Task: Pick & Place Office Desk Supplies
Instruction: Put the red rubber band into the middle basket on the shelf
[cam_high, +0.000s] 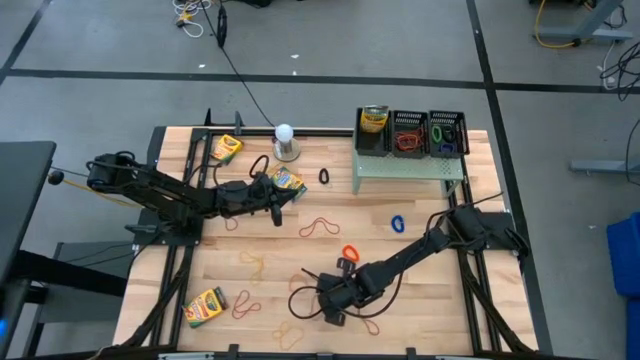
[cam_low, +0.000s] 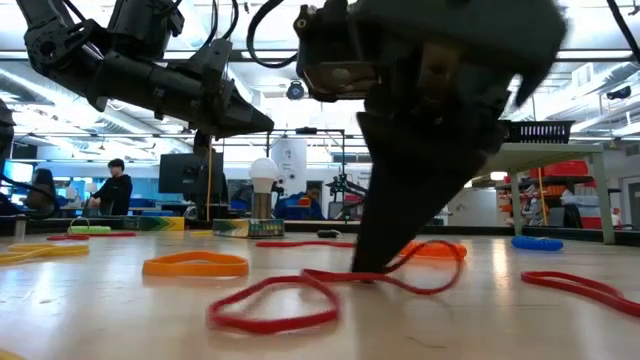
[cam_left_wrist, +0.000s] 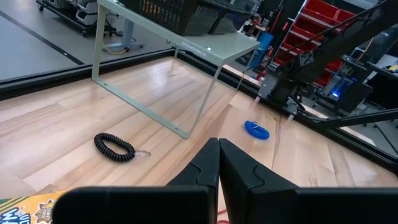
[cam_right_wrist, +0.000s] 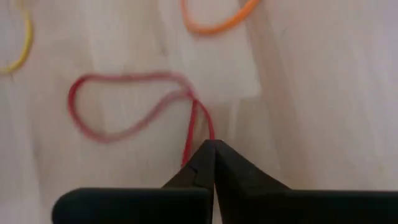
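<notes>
R gripper (cam_right_wrist: 213, 144): fingers pressing fully together, pinching thin red rubber-band loop (cam_right_wrist: 124, 106) against pale wood table (cam_high: 440, 300), well away from green mesh riser (cam_high: 410, 165). L gripper (cam_left_wrist: 218, 144): closed, holding nothing, hovering beside crayon box (cam_high: 288, 182).

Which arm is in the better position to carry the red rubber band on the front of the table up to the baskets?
The right. Its gripper is shut on the red rubber band, fingertips down at the table. The left gripper is shut and empty, up near a crayon box, far from that band.
</notes>
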